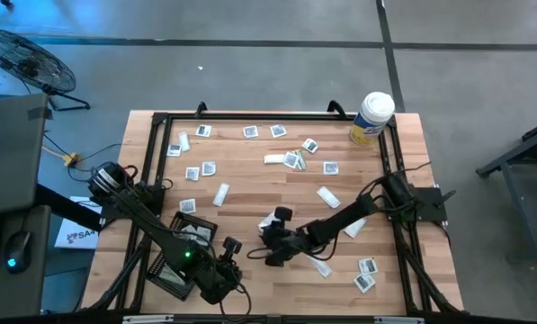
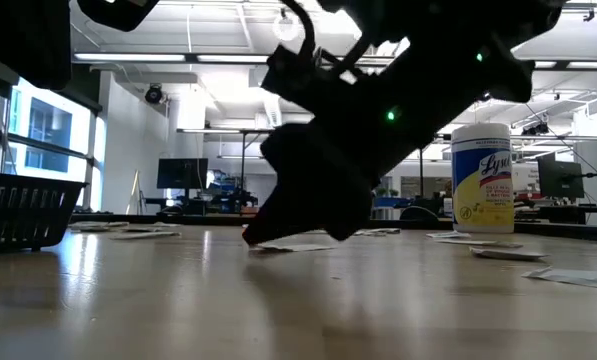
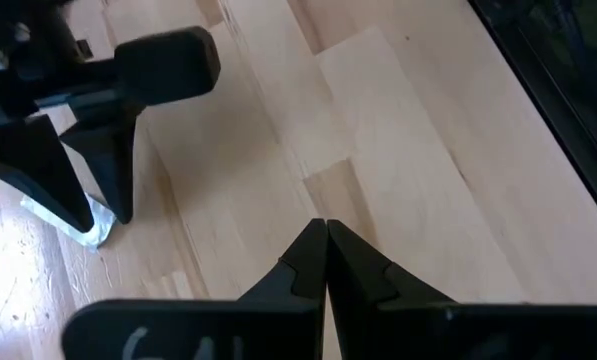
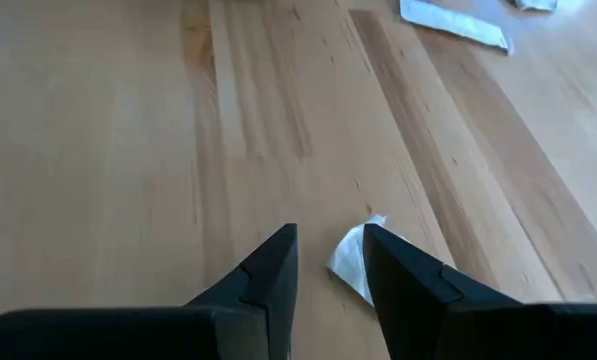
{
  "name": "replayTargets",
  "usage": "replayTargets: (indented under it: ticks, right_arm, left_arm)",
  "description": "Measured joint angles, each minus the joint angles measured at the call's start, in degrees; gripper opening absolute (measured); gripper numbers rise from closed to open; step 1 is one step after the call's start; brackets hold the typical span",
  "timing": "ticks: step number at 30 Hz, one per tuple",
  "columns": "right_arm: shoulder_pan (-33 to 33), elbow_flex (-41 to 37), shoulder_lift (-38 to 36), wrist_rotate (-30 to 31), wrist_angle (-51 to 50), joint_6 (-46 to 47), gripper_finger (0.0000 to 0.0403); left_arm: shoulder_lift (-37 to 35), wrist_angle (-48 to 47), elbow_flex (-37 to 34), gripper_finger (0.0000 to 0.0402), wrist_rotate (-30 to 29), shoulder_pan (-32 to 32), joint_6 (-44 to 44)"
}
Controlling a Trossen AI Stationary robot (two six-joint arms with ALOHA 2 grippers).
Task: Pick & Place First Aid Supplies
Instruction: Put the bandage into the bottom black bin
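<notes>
your right pincer (image 4: pixel 328 262) is down at the wooden surface (image 4: pixel 128 150), fingers part open around a small white packet (image 4: pixel 353 262) that lies on the wood, not lifted. your left pincer (image 3: pixel 325 262) is clenched empty just beside it. more packets (image 1: pixel 250 148) scattered toward the lysol canister (image 1: pixel 371 118).

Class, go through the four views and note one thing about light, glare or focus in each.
High view: even light on the wooden table. Low view: the bright ceiling leaves the arm a dark shape, and the tabletop shines. Left wrist view: glare whitens the wood near the small packet. Right wrist view: the right gripper looks soft up close, with a white packet between its fingers.
</notes>
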Motion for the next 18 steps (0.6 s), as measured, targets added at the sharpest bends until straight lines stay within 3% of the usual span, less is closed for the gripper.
replayTargets:
  ticks: [10,18]
  right_arm:
    - [-2.22,0.21,0.88,-2.18,-1.57,4.42,0.0102]
    - [-3.27,0.31,0.77,-3.57,-4.49,10.00,0.0039]
  left_arm:
    - [-0.02,2.00,-1.87,0.0001,1.85,0.04,0.02]
    - [0.04,14.38,-10.24,0.0001,2.69,1.70,0.18]
